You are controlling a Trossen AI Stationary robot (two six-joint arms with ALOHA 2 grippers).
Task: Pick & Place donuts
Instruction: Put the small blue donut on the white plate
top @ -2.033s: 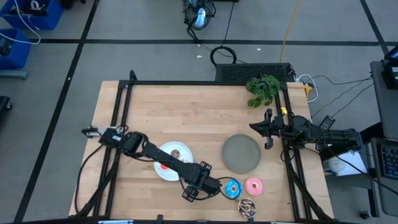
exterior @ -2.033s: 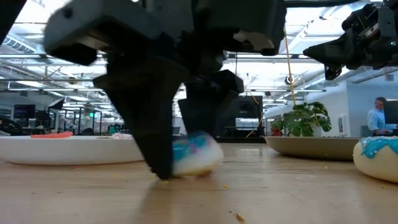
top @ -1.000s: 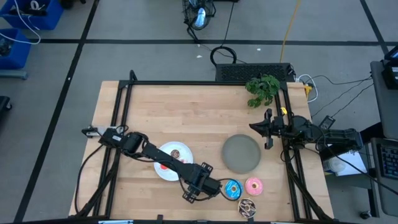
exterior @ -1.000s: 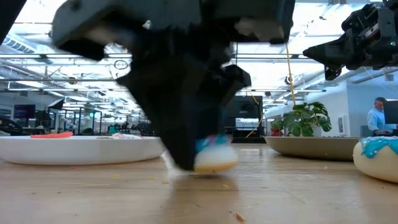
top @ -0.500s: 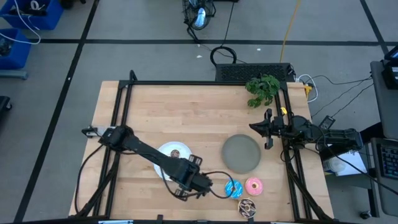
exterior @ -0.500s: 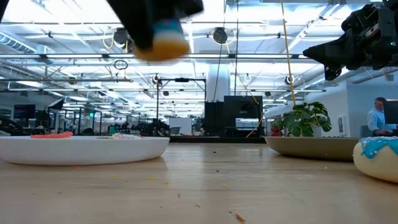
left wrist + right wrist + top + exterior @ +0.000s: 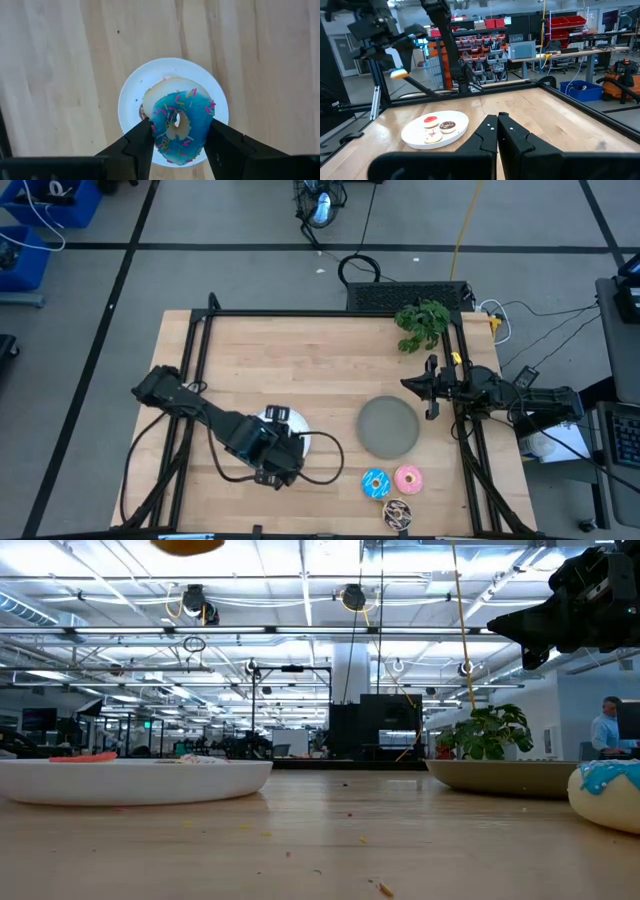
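Observation:
My left gripper (image 7: 180, 137) hovers over the white plate (image 7: 131, 95), shut on a tiny blue sprinkled donut (image 7: 186, 114). In the high view that gripper (image 7: 272, 463) covers the near part of the white plate (image 7: 297, 442). The right wrist view shows red, brown and white tiny donuts (image 7: 436, 127) lying on that plate. Three larger donuts rest on the table near its near edge: blue sprinkled (image 7: 375, 483), pink (image 7: 407, 478) and speckled brown (image 7: 398, 512). My right gripper (image 7: 431, 391) waits shut at the table's right side, beyond the grey plate (image 7: 388, 427). My left gripper pinches the tiny blue donut between its two fingers (image 7: 142, 142), which sit on opposite sides of the ring's outer rim (image 7: 157, 125). It comes from above, pointing down. The donut is lifted clear, high over the white plate, its iced face turned up toward the wrist.
A green plant (image 7: 422, 323) stands at the far right corner. Black frame rails (image 7: 190, 370) run along the table's left and right sides. Bare wood (image 7: 300, 360) fills the far half of the table. A cable (image 7: 325, 455) loops beside the white plate.
My left gripper, shut on the tiny blue donut, has lifted it off the table beside the larger blue donut. It has risen high and travelled toward the table's left, ending over the white plate. The right arm has kept still.

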